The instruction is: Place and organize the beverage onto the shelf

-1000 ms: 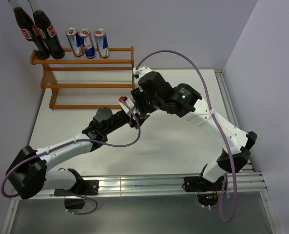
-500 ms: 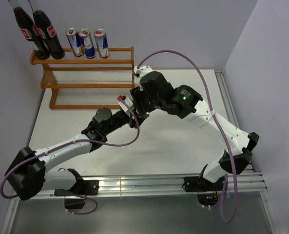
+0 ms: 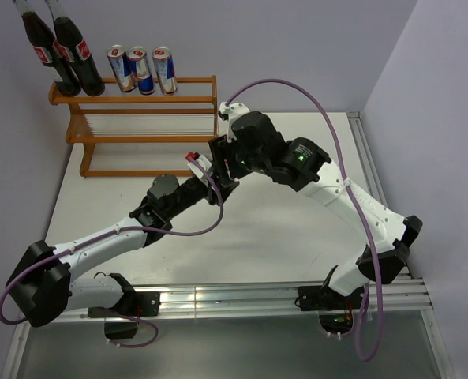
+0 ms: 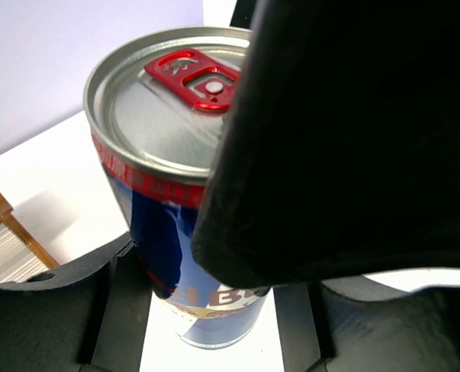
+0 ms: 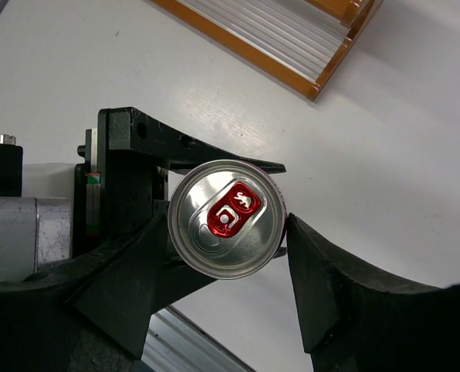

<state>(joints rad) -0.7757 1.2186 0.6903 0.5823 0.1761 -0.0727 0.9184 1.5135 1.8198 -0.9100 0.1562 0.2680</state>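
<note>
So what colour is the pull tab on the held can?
The pull tab is red, on a silver lid; clearest in the right wrist view.

On white table (image 3: pixel 297 229), at far left corner by the wall, orange-brown three-tier shelf (image 3: pixel 147 139), with two dark cola bottles (image 3: pixel 81 54) upright at left end of top tier and three blue-and-silver cans (image 3: pixel 143 71) in a row just right of them.

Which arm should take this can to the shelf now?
Left. The left gripper is shut on the can, the right gripper stands open around it, and the shelf lies toward the left.
</note>
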